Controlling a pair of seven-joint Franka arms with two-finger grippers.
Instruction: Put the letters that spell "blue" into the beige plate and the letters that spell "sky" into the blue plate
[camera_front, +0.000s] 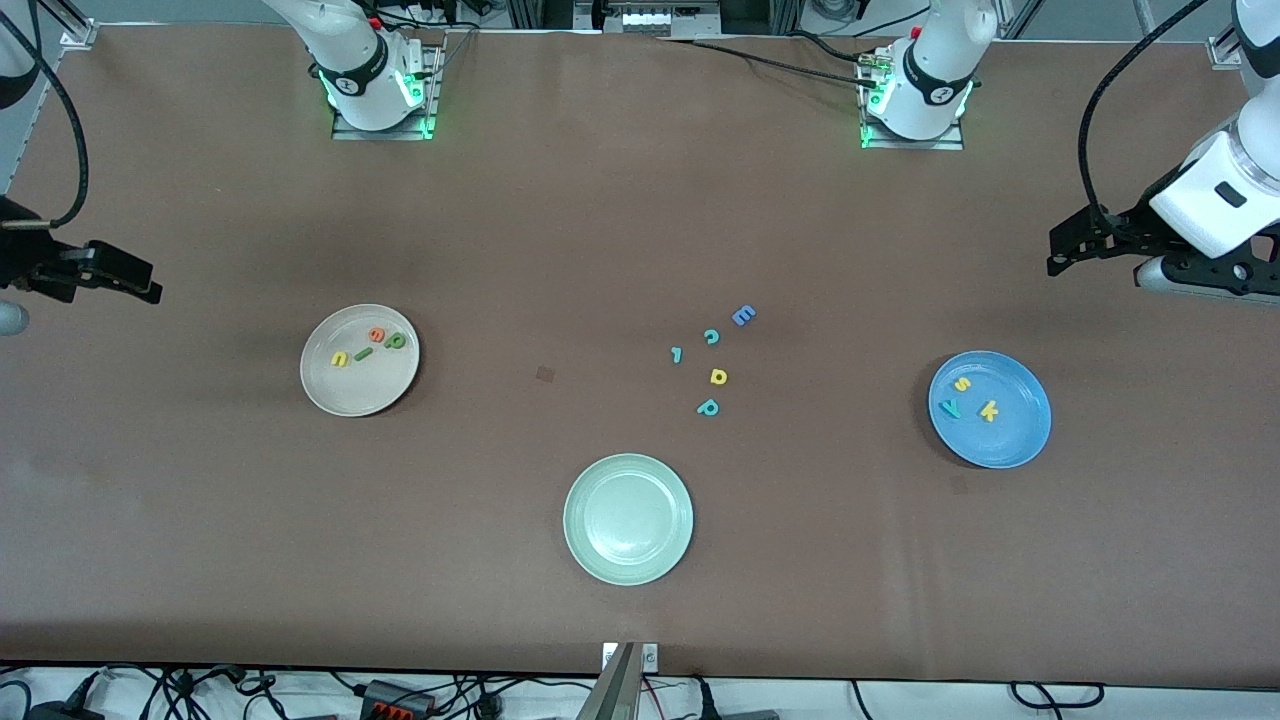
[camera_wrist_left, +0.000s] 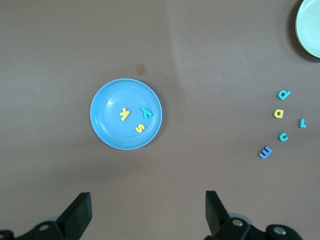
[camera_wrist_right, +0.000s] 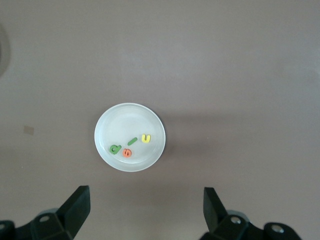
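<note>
The beige plate (camera_front: 322, 392) (camera_wrist_right: 125, 120) lies toward the right arm's end and holds the yellow u (camera_front: 340, 358), dark green l (camera_front: 362, 353), orange e (camera_front: 377, 335) and olive b (camera_front: 397, 341). The blue plate (camera_front: 1012, 442) (camera_wrist_left: 107, 131) lies toward the left arm's end, with the yellow s (camera_front: 962, 384), teal y (camera_front: 950, 408) and yellow k (camera_front: 988, 410) in it. My right gripper (camera_front: 140, 285) (camera_wrist_right: 146, 207) hangs open and empty beside the beige plate, at the table's end. My left gripper (camera_front: 1058, 250) (camera_wrist_left: 148, 210) hangs open and empty beside the blue plate.
A pale mint-green plate (camera_front: 628, 558) sits nearest the front camera, mid-table. Loose letters lie between it and the arm bases: blue m (camera_front: 743, 315), teal c (camera_front: 711, 336), teal hooked letter (camera_front: 677, 354), yellow d (camera_front: 718, 376), teal p (camera_front: 708, 407).
</note>
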